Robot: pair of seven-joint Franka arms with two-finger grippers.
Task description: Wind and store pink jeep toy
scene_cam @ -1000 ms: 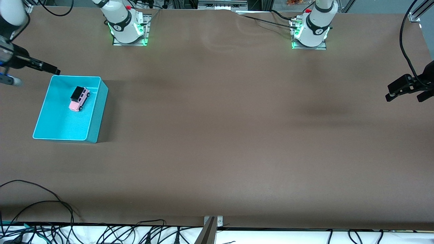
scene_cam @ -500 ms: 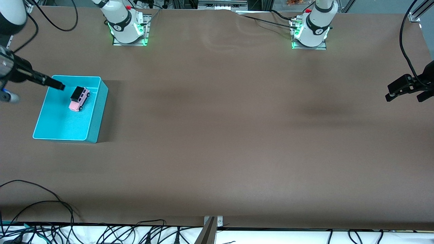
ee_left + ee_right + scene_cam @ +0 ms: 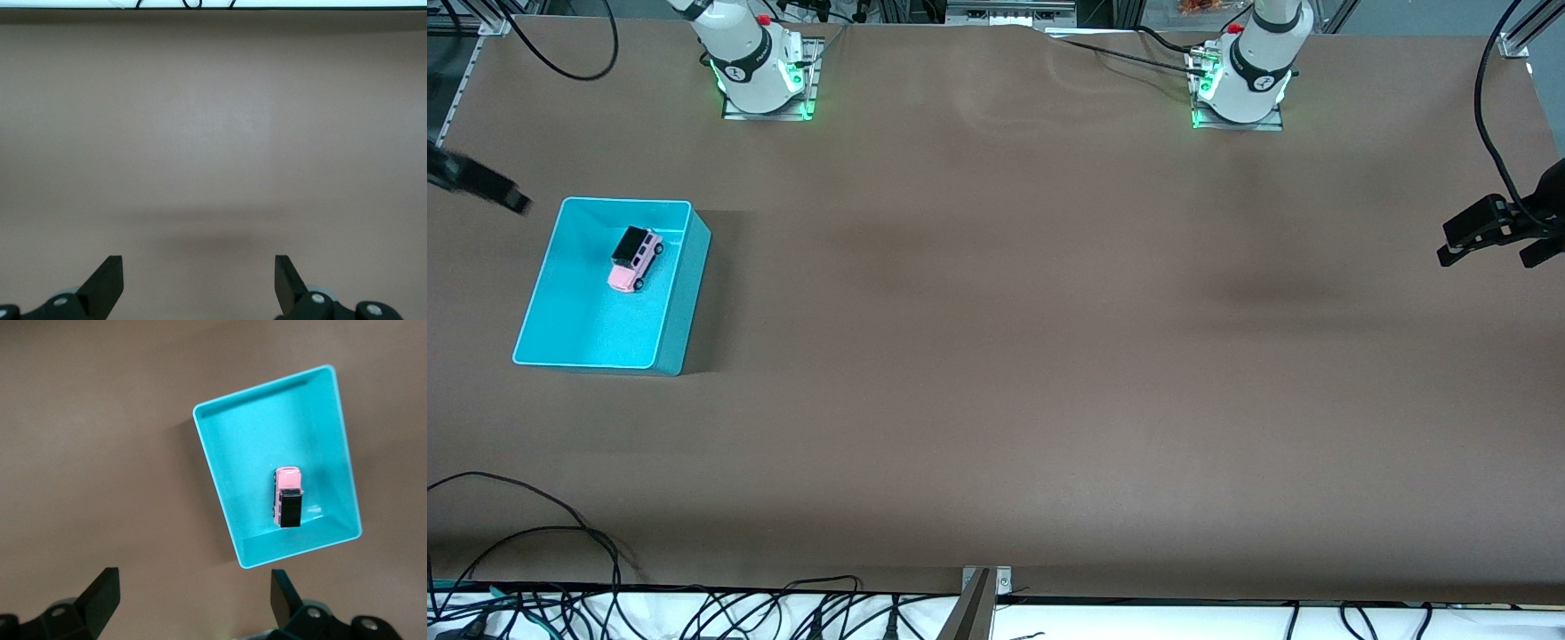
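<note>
inside the turquoise bin (image 3: pixel 680 293) the pink jeep toy (image 3: pixel 635 258) is lying stored, so nothing seems left; right gripper (image 3: pixel 193 600) and waiting left gripper (image 3: pixel 199 283) are hanging apart, empty, over bare table.

The pink jeep toy (image 3: pixel 636 258) sits in the bin (image 3: pixel 680 302), toward the right arm's end.

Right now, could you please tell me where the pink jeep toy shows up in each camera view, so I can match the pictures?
Front view: the pink jeep toy lies inside the turquoise bin, in the half farther from the camera, at the right arm's end of the table.
Left wrist view: not in it; only bare table.
Right wrist view: the jeep sits in the bin, near one short wall.
Shared landmark: the turquoise bin, in the front and right wrist views.
</note>
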